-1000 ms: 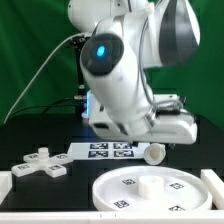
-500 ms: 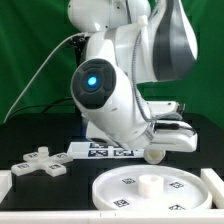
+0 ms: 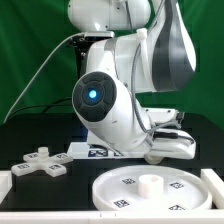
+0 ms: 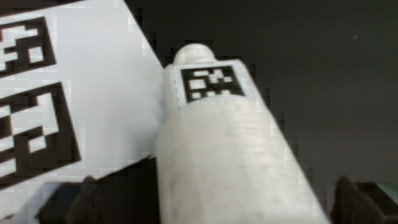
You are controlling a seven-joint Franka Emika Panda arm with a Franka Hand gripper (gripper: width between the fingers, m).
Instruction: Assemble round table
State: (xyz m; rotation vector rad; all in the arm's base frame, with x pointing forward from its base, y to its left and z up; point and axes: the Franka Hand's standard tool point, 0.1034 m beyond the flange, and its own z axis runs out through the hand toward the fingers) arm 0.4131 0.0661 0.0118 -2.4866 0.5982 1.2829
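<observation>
The large rimmed round disc (image 3: 150, 190) lies flat at the front, with a short stub at its centre. The cross-shaped foot piece (image 3: 38, 163) lies on the exterior view's left. The short thick cylinder leg (image 3: 155, 156) lies on its side beside the marker board, mostly hidden under my hand. In the wrist view the leg (image 4: 222, 140) fills the middle and shows a tag on its end. My gripper (image 4: 222, 200) is open and straddles it. One dark fingertip (image 4: 75, 196) stands on each side, with a gap to the leg.
The marker board (image 3: 88, 152) lies flat behind the disc, and in the wrist view (image 4: 63, 100) it lies right next to the leg. A white rim (image 3: 4, 185) runs along the table's front on the exterior view's left. My arm's bulk hides the back middle.
My arm has swung down. The hand has dropped over the leg, which is now mostly covered. The disc and the foot piece have not moved.
</observation>
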